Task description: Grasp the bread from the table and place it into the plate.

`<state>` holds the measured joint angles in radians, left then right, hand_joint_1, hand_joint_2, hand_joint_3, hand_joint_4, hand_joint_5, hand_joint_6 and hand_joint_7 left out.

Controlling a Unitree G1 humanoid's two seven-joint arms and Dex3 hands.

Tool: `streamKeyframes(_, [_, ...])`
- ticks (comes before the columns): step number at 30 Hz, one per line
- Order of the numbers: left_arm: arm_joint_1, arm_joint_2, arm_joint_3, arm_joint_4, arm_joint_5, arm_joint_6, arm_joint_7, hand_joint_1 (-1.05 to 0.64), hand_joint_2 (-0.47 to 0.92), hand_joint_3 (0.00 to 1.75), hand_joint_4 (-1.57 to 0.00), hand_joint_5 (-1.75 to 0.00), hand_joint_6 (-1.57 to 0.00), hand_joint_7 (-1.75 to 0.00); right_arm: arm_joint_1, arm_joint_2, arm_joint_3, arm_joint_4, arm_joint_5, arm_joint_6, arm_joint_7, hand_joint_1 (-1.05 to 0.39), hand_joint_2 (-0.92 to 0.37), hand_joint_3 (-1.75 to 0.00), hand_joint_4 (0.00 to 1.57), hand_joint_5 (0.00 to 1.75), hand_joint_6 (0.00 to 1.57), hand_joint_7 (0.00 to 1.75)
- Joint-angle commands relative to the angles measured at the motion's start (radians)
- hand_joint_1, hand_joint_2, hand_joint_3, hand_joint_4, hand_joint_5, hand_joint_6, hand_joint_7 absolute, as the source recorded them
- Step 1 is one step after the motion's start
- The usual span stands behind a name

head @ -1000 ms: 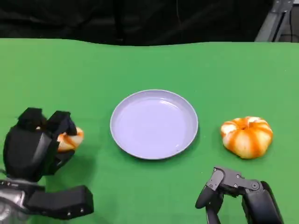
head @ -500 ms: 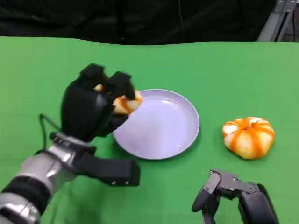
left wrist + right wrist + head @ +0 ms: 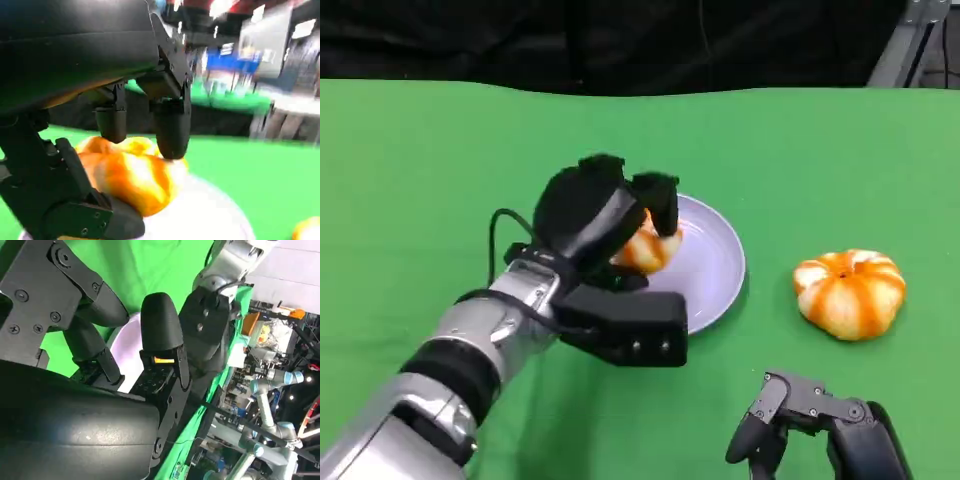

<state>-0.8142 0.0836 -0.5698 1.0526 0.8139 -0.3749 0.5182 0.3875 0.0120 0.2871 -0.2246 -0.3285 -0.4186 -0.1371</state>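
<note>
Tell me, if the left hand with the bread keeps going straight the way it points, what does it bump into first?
Probably nothing soon. The left hand holding the bread points across the plate toward bare green table. Depth is hard to judge.

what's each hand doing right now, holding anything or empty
Left hand: closed on the bread, held over the plate.
Right hand: holds nothing, low by the table's near edge; open or closed cannot be told.

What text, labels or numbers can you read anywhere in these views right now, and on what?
None can be read.
The bread held by the left hand, the plate, the second bread and the green table carry no print.
The blue and white panels behind the table in the left wrist view may be signs, but they are too blurred to read.
</note>
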Motion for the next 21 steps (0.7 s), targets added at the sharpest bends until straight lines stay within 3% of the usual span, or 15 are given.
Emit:
streamKeyframes(1, [-0.016,0.007,-0.005,-0.067,-0.018,0.097,-0.174,-0.39,0.87,0.1,-0.46,-0.68,-0.63,-0.11,0.005,0.0,-0.009,-0.014,0.004,0.002,-0.007,-0.05,-0.07,-1.75,0.91,1.75,0.9,1.41])
streamKeyframes(3, [-0.015,0.012,-0.007,-0.098,-0.025,0.133,-0.261,-0.51,0.91,0.12,-0.17,-0.58,-0.42,-0.02,0.003,-0.002,-0.014,-0.009,0.012,-0.004,-0.004,-0.05,-0.07,-1.75,0.9,1.74,0.89,1.41])
streamKeyframes(5, [-0.01,0.018,-0.005,-0.132,-0.036,0.165,-0.35,-0.62,0.92,0.21,-0.03,-0.46,-0.28,-0.01,0.005,-0.005,-0.015,-0.01,0.013,-0.006,-0.003,-0.05,-0.06,-1.75,0.9,1.75,0.9,1.41])
streamKeyframes(7, [-0.001,0.024,-0.004,-0.165,-0.04,0.194,-0.407,-0.65,0.92,0.25,-0.01,-0.41,-0.24,-0.01,0.009,-0.007,-0.015,-0.017,0.004,-0.001,-0.002,-0.05,-0.06,-1.75,0.9,1.75,0.9,1.41])
streamKeyframes(8, [0.004,0.027,-0.004,-0.181,-0.04,0.209,-0.431,-0.71,0.92,0.31,0.0,-0.25,-0.19,-0.02,0.011,-0.009,-0.015,-0.021,-0.003,0.003,-0.002,-0.05,-0.06,-1.75,0.9,1.74,0.89,1.41])
streamKeyframes(11, [0.026,0.039,-0.004,-0.226,-0.04,0.242,-0.481,-0.79,0.92,0.39,0.0,-0.04,-0.1,-0.01,0.015,-0.007,-0.012,-0.027,0.007,0.008,0.005,-0.04,-0.06,-1.75,0.89,1.74,0.89,1.4])
streamKeyframes(21, [0.123,0.107,0.049,-0.444,-0.085,0.262,-0.548,-0.88,0.92,0.51,0.0,0.0,-0.02,-0.01,0.019,-0.013,-0.02,-0.026,0.03,0.006,0.021,-0.04,-0.06,-1.75,0.86,1.7,0.89,1.4])
